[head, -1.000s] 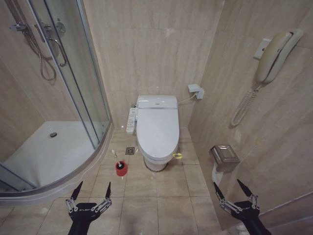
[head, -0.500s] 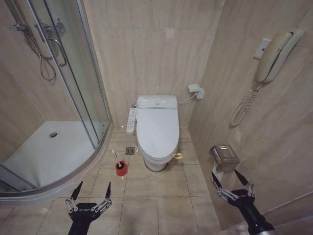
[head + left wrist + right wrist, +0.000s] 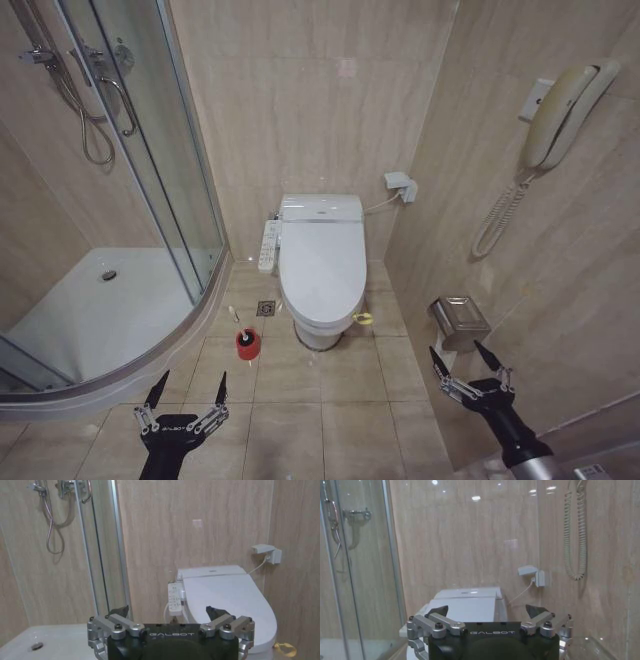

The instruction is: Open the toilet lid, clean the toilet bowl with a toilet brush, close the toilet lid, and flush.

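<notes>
The toilet lid (image 3: 322, 262) lies shut over the toilet bowl (image 3: 318, 336), against the back wall. A green-yellow strap (image 3: 363, 318) hangs at the lid's front right edge. The white button panel (image 3: 268, 246) sits on the bowl's left side. The toilet brush (image 3: 236, 314) stands in its red holder (image 3: 247, 344) on the floor, front left of the bowl. My left gripper (image 3: 187, 390) hangs open above the floor, short of the holder. My right gripper (image 3: 457, 358) is open near the right wall, level with the bowl's front. The wrist views show each gripper open, left (image 3: 167, 612) and right (image 3: 486, 611), facing the lid (image 3: 230, 596) (image 3: 465, 609).
A curved glass shower enclosure (image 3: 170, 180) with a white tray (image 3: 100, 310) fills the left. A floor drain (image 3: 266, 308) lies left of the bowl. A metal paper holder (image 3: 460, 322) and a wall phone (image 3: 560, 110) hang on the right wall, the holder close to my right gripper.
My right gripper has moved forward, slightly leftward. The left gripper and the toilet's things have stayed put.
</notes>
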